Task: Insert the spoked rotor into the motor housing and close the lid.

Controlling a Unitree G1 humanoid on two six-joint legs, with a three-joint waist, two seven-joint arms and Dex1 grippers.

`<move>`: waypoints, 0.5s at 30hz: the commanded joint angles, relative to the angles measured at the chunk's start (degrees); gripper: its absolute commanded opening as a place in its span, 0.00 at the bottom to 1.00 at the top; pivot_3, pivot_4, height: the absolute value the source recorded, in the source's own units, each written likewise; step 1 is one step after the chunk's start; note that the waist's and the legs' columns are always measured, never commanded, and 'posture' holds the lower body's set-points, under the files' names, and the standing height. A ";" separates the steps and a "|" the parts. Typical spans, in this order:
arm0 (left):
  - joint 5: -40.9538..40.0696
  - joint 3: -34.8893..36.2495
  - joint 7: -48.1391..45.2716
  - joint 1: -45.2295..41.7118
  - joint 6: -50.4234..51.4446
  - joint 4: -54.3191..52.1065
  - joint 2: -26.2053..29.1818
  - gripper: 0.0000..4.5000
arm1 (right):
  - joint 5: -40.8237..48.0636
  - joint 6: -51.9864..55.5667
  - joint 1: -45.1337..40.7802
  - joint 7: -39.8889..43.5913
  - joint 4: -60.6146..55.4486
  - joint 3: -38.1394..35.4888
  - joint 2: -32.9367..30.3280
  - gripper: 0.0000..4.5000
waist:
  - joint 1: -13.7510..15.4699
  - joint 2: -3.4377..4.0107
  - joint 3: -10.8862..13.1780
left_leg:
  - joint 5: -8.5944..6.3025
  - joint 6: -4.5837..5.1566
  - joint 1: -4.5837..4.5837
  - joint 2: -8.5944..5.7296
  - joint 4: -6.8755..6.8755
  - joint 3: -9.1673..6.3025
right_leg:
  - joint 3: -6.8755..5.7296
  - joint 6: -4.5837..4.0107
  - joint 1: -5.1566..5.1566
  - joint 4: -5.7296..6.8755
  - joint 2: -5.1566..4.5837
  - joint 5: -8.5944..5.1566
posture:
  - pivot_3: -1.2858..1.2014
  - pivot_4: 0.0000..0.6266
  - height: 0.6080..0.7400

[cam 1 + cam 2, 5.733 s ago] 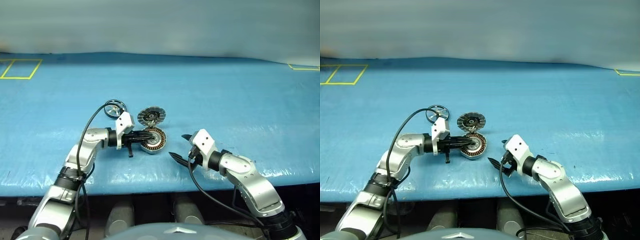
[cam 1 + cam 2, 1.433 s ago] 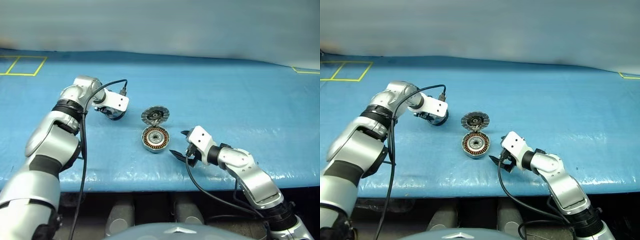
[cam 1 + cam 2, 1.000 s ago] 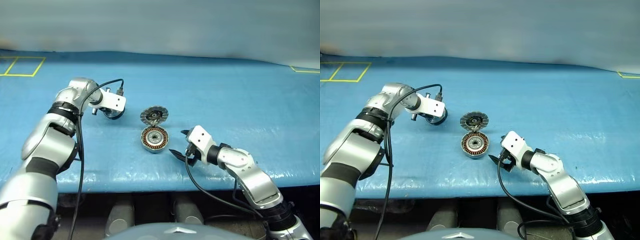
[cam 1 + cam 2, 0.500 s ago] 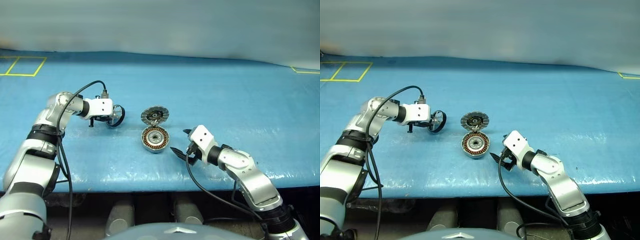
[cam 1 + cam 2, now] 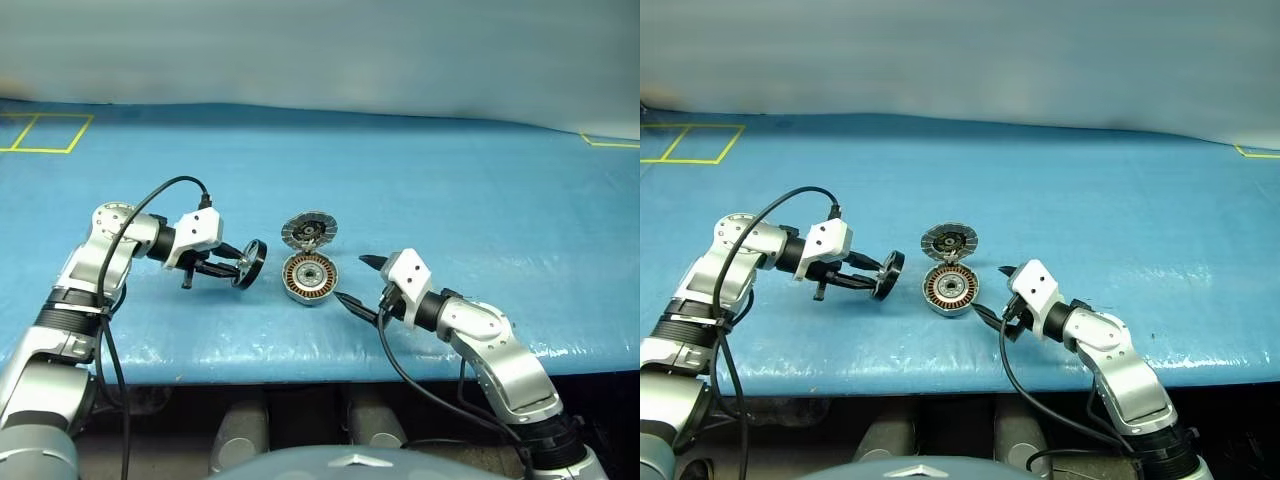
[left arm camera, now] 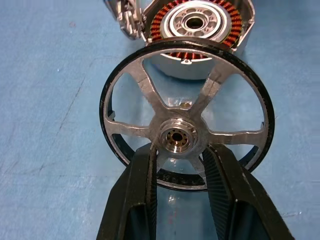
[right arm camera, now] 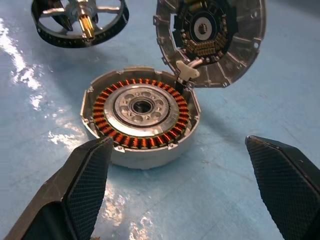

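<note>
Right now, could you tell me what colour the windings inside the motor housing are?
Copper-orange windings ring the motor housing, clearest in the right wrist view.

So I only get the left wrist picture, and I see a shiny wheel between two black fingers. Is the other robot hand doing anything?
Observer: The right gripper waits beside the motor housing, open and empty.
Operator: Is the wheel lying flat?
Observer: No. The left gripper holds the spoked rotor on edge above the blue table, left of the housing.
Operator: What's that silver bit at the top of my picture?
Observer: That's the lid, standing open on its hinge, dark ribbed side facing the housing.
Operator: Is anything in the cup already?
Observer: Only its copper windings around a silver centre.
</note>
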 commanded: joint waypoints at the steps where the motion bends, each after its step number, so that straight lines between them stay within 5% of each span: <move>1: -1.09 -0.69 -1.26 -0.59 0.41 -3.66 -0.14 0.23 | 1.06 -5.44 0.78 1.38 1.11 -0.89 0.67 1.00 | 0.00 0.00 0.00 | 0.00 0.00 0.00 0.00 0.00 0.00 | 0.00 0.00 0.00 0.00 0.00 0.00 | 0.52 0.24 1.00; 15: 0.38 -5.73 -2.05 -4.49 -1.60 -5.51 -3.76 0.23 | -0.76 -9.01 3.86 2.89 5.55 1.33 0.03 1.00 | 0.18 0.00 0.00 | 0.00 0.00 0.03 0.00 0.03 0.03 | 0.02 -0.02 0.04 -0.02 0.00 -0.01 | 0.52 0.24 1.00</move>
